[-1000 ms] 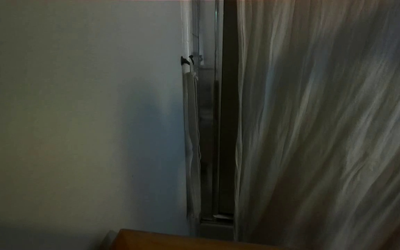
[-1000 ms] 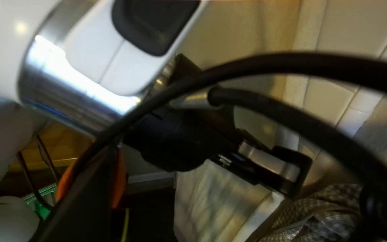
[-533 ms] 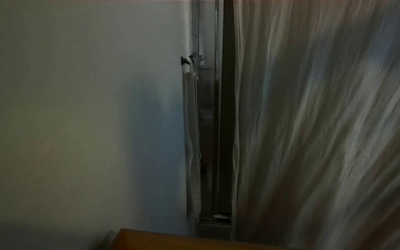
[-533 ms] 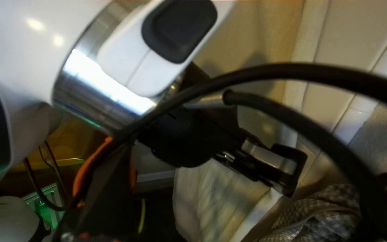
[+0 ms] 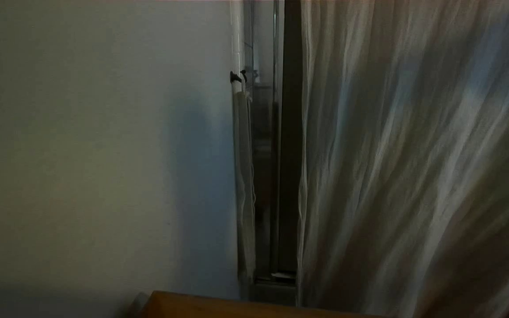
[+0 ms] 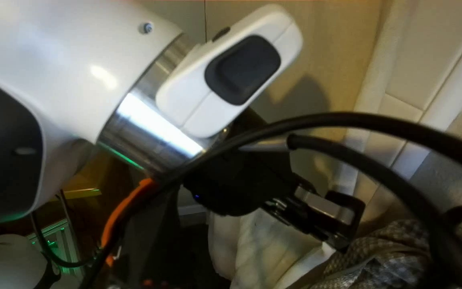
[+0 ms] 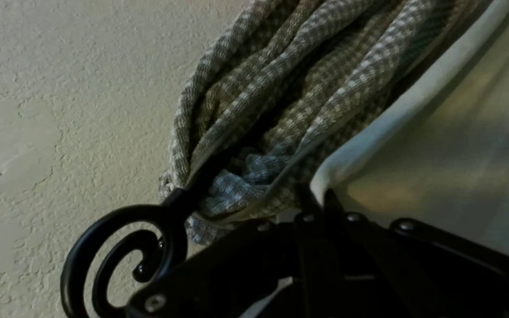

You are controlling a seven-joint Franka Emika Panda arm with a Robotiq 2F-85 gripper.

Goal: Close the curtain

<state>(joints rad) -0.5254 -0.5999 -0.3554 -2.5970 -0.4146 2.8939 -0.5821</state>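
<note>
The curtain (image 5: 396, 145) fills the right side of an exterior view as a tall pale sheer sheet. Its folds fan out slantwise toward the upper right. In an exterior view a lower part of pale curtain (image 6: 259, 249) hangs below my gripper (image 6: 345, 218). In the wrist view the curtain (image 7: 449, 159) spreads at the right, with a white hem along its edge. The fingers of my gripper (image 7: 320, 205) are shut on a corner of that hem, and the fabric is pulled taut to them. The fingertips are dark and partly hidden.
A bunched checked fabric (image 7: 290, 101) and a black spiral metal piece (image 7: 117, 260) lie close to the gripper, before a rough wall (image 7: 51, 97). Black cables (image 6: 359, 120) arch over the wrist. A wooden edge (image 5: 237, 304) and a metal pole (image 5: 275, 154) stand left of the curtain.
The arm's wrist has moved right and down in the exterior view, while the fingertips shifted only slightly. The curtain's slanted folds have shifted. The gripper stays shut.
</note>
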